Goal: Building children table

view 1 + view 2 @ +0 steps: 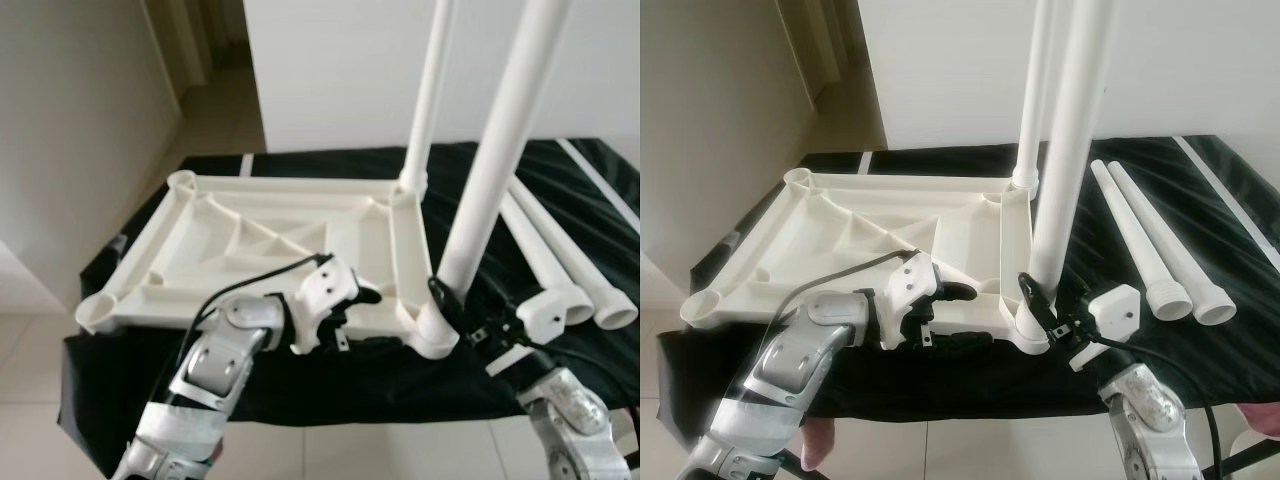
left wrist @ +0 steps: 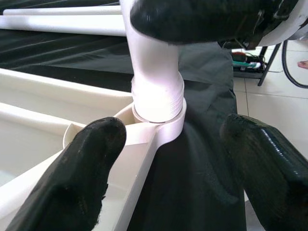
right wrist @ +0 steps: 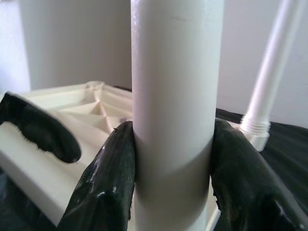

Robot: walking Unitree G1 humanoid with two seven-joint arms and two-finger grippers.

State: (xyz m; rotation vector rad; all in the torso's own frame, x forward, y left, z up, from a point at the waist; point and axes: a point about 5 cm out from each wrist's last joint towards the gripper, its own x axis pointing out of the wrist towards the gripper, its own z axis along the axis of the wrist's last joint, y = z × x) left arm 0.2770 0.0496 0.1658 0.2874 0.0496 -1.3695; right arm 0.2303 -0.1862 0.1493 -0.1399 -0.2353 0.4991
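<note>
The right claw (image 1: 1040,300) is clamping the leg (image 1: 1072,160) standing in the tabletop's (image 1: 840,240) corner socket at frame centre; the left claw (image 1: 950,292), fingers apart, is held just above the tabletop's near edge beside it.

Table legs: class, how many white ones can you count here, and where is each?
4. Near standing leg held by the right gripper in a corner socket; far standing leg in the back socket; two loose legs on the black cloth.

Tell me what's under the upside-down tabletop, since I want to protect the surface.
A black cloth lies under the white tabletop, and two loose legs rest on it too. The cloth hides whatever supports it.
</note>
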